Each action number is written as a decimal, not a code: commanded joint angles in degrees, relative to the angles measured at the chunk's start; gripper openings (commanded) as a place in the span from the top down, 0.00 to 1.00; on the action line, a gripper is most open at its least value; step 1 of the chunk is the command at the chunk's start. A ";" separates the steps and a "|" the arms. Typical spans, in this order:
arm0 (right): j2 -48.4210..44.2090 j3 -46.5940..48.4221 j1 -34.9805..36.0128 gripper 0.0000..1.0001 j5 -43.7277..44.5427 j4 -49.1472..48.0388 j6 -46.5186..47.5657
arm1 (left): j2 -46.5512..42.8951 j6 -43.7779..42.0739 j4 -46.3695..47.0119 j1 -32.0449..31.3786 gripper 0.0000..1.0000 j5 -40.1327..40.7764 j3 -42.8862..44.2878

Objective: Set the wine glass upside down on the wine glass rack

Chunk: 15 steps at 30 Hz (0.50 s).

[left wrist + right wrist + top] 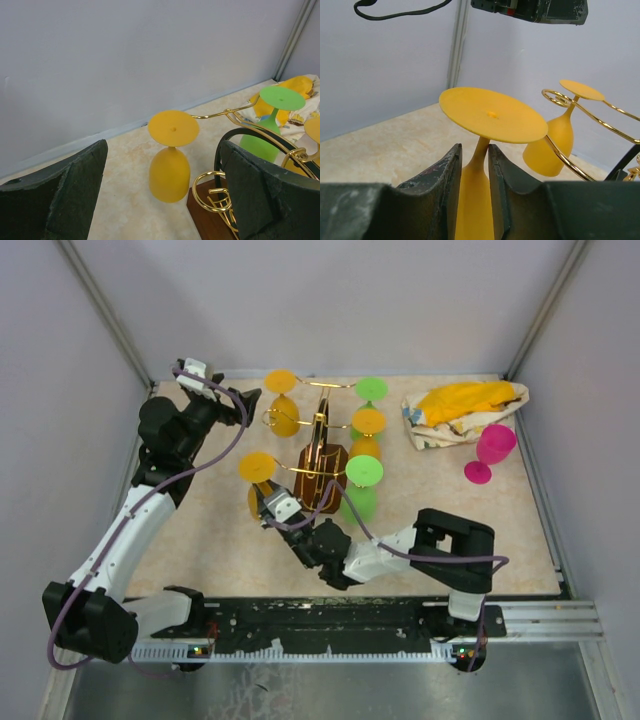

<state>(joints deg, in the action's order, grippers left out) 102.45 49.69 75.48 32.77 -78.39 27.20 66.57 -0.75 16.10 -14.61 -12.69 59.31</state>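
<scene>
The wine glass rack (322, 468), gold wire on a dark brown base, stands mid-table with several yellow and green glasses hanging upside down. My right gripper (272, 502) is shut on a yellow wine glass (257, 466), held upside down at the rack's front left arm. In the right wrist view the fingers (449, 172) pinch its stem below the round foot (492, 114), whose right edge lies over a gold wire arm (568, 161). My left gripper (245, 400) is open and empty at the back left, facing a hung yellow glass (170, 172) and the rack base (210, 215).
A pink wine glass (490, 450) stands upright at the right, beside a crumpled yellow and white cloth (465, 410) at the back right. Grey walls enclose the table on three sides. A green glass (265, 145) hangs behind the left gripper's right finger.
</scene>
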 commanded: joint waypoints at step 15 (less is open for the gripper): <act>-13.56 -4.71 5.61 0.71 12.26 2.36 4.99 | -0.86 1.49 0.60 0.37 0.02 0.05 1.12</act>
<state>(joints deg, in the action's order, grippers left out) 96.16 46.46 78.63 40.66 -76.66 31.38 66.57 0.08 16.08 -14.61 -12.67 59.31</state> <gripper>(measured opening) 0.281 0.987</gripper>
